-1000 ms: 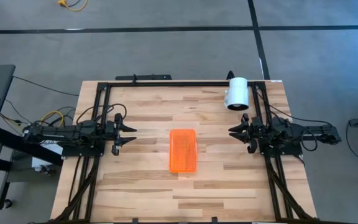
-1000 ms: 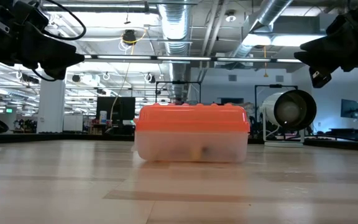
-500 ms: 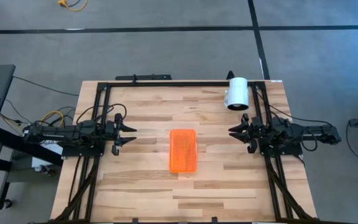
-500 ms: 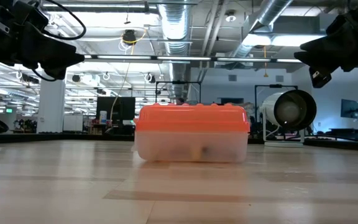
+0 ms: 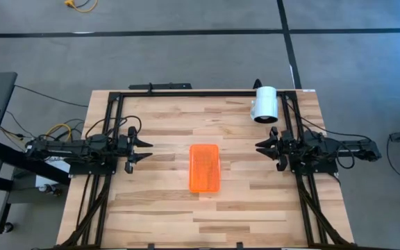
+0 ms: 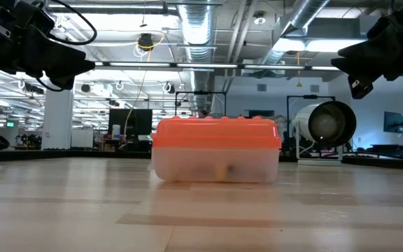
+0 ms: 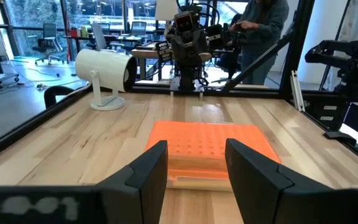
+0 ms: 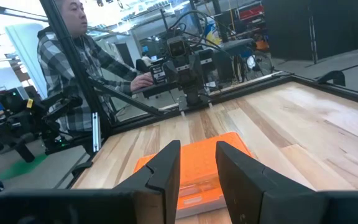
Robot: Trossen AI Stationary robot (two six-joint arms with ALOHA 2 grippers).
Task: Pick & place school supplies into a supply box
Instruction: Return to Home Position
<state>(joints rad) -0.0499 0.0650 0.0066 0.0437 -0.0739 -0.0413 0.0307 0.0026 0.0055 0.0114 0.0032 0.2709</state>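
Note:
The supply box (image 5: pixel 204 168), clear plastic with a bright orange lid, lies flat on its base in the middle of the table, lid shut (image 6: pixel 215 150). Through its clear wall dim yellowish shapes (image 6: pixel 219 169) show; which school supplies they are cannot be told, and none lie loose on the table. My left gripper (image 5: pixel 149 151) hovers open above the table to the box's left, pointing at it (image 7: pixel 196 155). My right gripper (image 5: pixel 258 148) hovers open to the box's right, also facing it (image 8: pixel 197 155). Neither touches anything.
A white cylinder (image 5: pixel 264 104) on a small stand sits at the table's far right corner, just beyond my right arm. A black frame (image 5: pixel 186 92) runs along the far edge and both sides. A person (image 8: pixel 79 43) stands beyond the table's left side. Bare wood surrounds the box.

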